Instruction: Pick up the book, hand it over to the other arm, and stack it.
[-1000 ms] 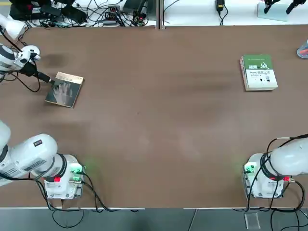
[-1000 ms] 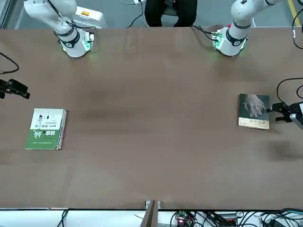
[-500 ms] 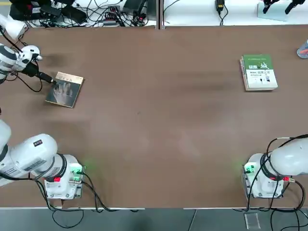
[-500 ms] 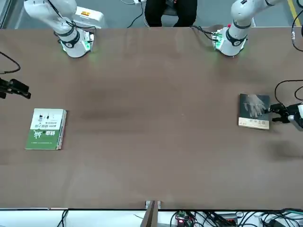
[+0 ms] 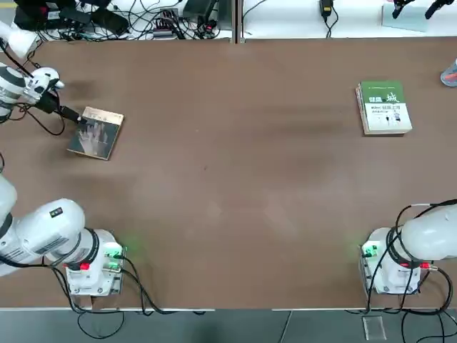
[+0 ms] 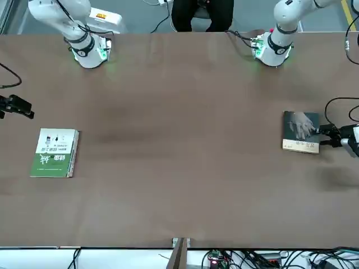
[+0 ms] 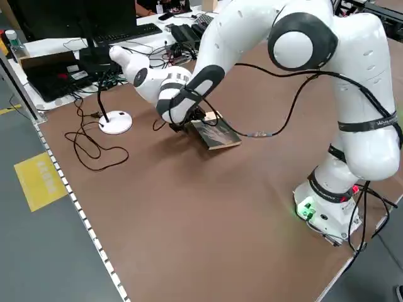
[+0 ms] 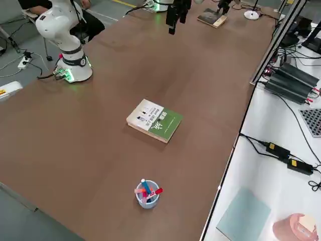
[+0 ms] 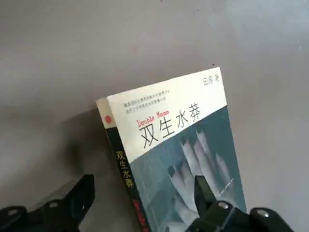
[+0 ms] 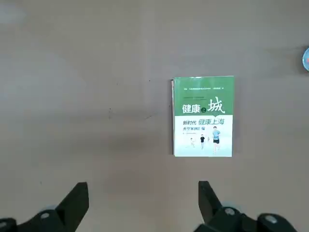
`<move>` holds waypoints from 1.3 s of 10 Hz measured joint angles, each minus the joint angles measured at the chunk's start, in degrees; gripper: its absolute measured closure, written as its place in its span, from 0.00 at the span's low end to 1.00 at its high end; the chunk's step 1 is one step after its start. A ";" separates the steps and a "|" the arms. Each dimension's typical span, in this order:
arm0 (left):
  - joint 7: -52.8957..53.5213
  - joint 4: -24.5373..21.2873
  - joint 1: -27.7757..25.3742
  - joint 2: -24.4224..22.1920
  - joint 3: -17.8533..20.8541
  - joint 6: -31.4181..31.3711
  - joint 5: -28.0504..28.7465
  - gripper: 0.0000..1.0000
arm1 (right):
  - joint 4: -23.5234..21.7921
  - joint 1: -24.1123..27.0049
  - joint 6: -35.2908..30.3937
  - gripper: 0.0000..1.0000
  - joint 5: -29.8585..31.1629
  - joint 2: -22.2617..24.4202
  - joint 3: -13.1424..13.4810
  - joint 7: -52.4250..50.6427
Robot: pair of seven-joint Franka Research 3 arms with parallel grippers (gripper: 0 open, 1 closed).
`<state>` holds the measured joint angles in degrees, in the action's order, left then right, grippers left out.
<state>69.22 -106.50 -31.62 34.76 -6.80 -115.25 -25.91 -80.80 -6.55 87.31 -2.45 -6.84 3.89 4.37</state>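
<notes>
While flat, book [image 5: 96, 133] lies partly below left pincer [image 9: 145, 205] fingers.

The top view looks straight down on the whole table [image 5: 235, 179], arm bases at the bottom of the frame, while the front view faces them from across, bases along its top edge. The two side views look diagonally down from raised corners. The left wrist camera sits close above the table, the right one much higher, and each shares its book with the wider views.
</notes>
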 joint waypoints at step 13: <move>0.04 0.67 0.04 1.51 -0.26 2.26 -2.43 0.12 | -0.05 0.07 0.10 0.00 0.01 -0.05 0.10 -0.52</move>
<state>69.25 -105.83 -31.57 36.27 -7.06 -112.99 -28.33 -80.85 -6.48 87.41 -2.44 -6.88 3.99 3.85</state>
